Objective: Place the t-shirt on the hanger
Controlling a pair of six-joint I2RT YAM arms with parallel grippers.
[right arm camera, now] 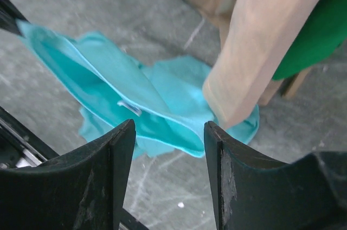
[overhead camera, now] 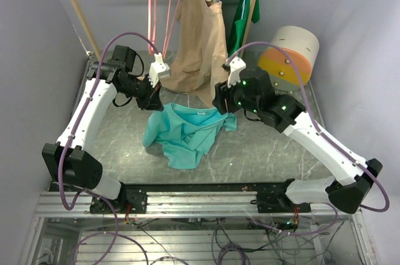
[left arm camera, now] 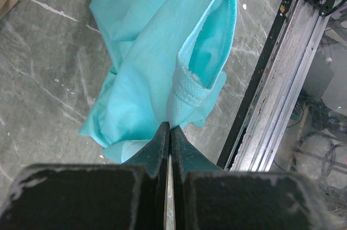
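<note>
Each arm is built from long white shells, as seen on the left arm point(overhead camera: 87, 112) and the right arm point(overhead camera: 325, 146). These are linked by bulky black joint housings point(overhead camera: 75, 166), and a white camera block point(overhead camera: 158, 68) is fixed at each wrist. A lilac cable point(overhead camera: 60, 184) is looped along each arm from base to wrist, and small green lights point(overhead camera: 284, 109) are lit on the right arm's black housings. The left pincer point(left arm camera: 169, 127) and right pincer point(right arm camera: 169, 127) are formed of matt black, tapered fingers point(right arm camera: 103, 176), whose edges are scuffed and flecked with pale wear.

Top cam overhead, wrist cams close, sharing t-shirt point(overhead camera: 184, 137)
</note>
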